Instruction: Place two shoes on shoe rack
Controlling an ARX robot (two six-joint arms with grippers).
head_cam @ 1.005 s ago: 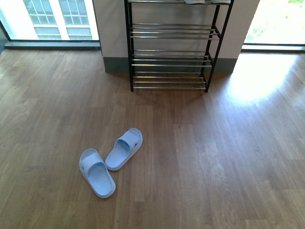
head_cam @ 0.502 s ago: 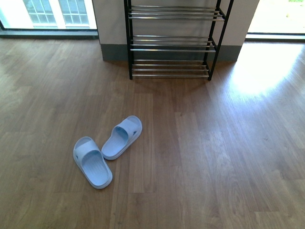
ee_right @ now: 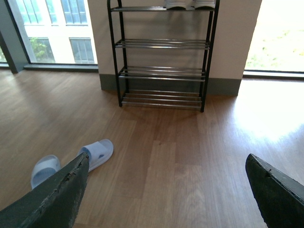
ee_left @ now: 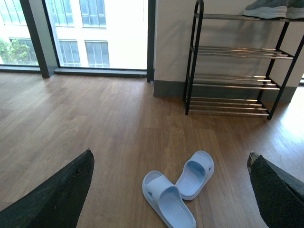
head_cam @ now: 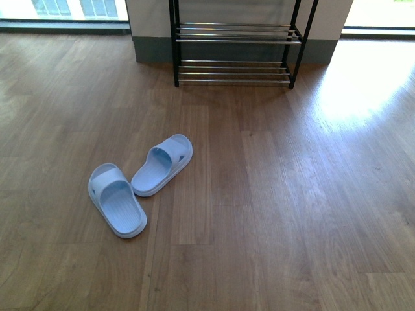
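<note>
Everything has slid upward in the front view since a second ago, so only the two lowest tiers of the rack (head_cam: 233,40) show now. The slides (head_cam: 159,167) lie near and left, just beside each other and well apart from the rack at the far side. Left end effector (ee_left: 169,156) and right end effector (ee_right: 167,157) both stand wide open and hold nothing. I think the good way is to come down on one slide per arm and pinch its strap across. The rubber is soft, so I would close slowly.
</note>
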